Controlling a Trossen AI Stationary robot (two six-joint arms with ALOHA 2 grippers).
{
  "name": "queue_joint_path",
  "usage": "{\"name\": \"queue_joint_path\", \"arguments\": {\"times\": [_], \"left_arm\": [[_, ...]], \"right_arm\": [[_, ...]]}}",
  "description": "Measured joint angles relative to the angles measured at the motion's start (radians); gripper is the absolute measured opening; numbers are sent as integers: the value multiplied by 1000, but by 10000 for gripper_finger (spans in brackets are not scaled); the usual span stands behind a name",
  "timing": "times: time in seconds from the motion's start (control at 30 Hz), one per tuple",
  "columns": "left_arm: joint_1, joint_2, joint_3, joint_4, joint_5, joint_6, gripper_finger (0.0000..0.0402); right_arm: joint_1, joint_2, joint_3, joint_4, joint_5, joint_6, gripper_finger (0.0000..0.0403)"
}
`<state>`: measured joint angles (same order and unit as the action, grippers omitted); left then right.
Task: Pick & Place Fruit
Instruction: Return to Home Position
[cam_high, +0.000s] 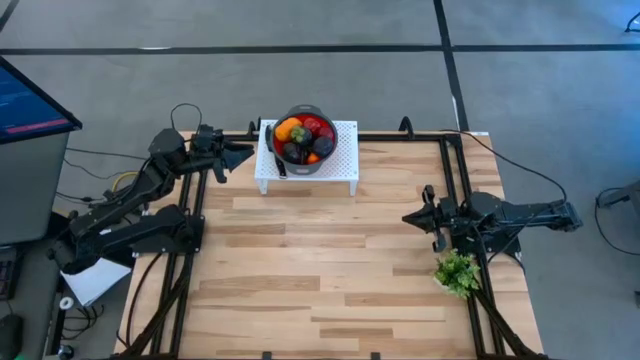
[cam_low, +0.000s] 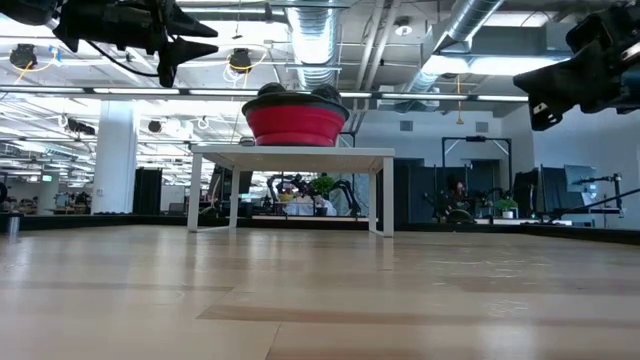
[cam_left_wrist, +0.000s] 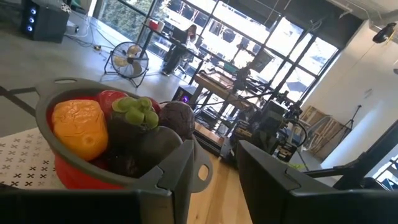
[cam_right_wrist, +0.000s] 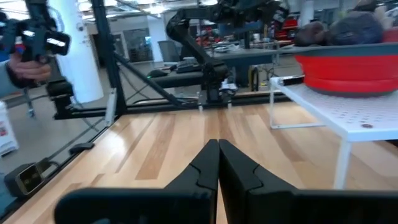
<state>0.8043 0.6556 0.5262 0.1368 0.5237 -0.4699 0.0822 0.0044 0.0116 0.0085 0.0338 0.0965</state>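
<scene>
The fruit (cam_high: 303, 138) sits heaped in the red bowl (cam_low: 295, 125) on the white shelf (cam_high: 345, 150) at the far edge of the counter (cam_high: 330, 260). The knife (cam_high: 278, 160) lies on the shelf just beside the bowl. No fruit shows outside the bowl, so what remains looks like the retreat home.

The left gripper (cam_high: 245, 153) hovers close to the shelf's corner, jaws apart and empty. I judge it should draw straight back and up, away from the shelf and the bowl's handle, before folding in, so that it clips neither. The right gripper (cam_high: 410, 216) hangs above the counter's right side, jaws together and holding nothing, near the green sprig (cam_high: 457, 272). It seems to need only a small tuck.

The pile hides its lower pieces, so the fruit cannot be counted. The low view shows only the bowl's side and a few dark tops. The knife's blade is hard to make out.
</scene>
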Motion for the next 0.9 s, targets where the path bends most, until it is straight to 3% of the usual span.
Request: {"name": "queue_joint_path", "arguments": {"times": [0.37, 0.9], "left_arm": [[0, 0, 0, 2, 2, 75, 117], [-1, 0, 0, 4, 3, 70, 117]], "right_arm": [[-20, 6, 0, 2, 18, 30, 0], [-26, 7, 0, 1, 19, 35, 0]]}}
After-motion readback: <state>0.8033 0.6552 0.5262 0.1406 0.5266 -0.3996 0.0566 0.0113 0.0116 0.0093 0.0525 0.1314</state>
